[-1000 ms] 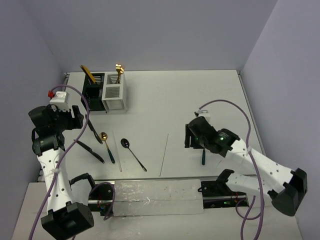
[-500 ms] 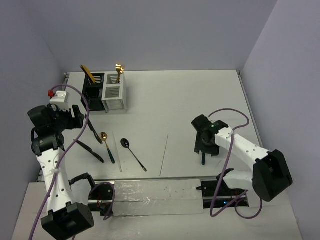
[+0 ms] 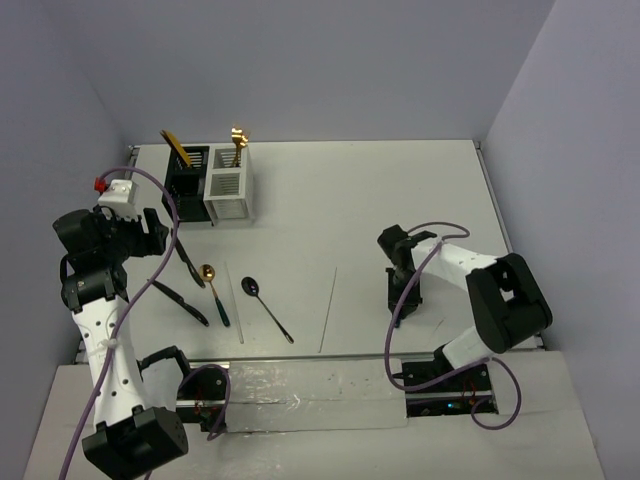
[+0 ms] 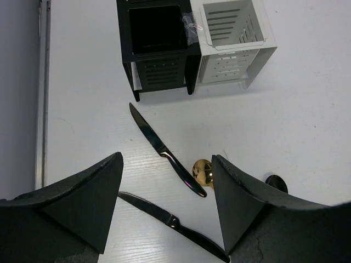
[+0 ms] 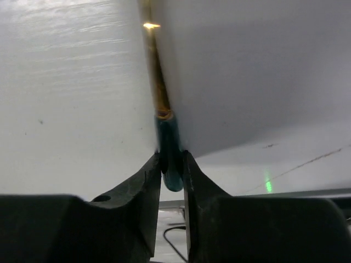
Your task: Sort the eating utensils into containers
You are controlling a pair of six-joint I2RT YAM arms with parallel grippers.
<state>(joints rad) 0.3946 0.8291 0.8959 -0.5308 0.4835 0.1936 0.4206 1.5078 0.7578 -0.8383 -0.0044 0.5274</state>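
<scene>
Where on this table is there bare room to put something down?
The stretch from the white caddy to the table's right edge is bare, beyond the right hand gripping a green-handled utensil. Crowded: front left, among knives and spoons.

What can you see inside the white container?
Gold utensil ends stick up out of the white container. Its walls hide the lower parts, so the count and types cannot be told.
</scene>
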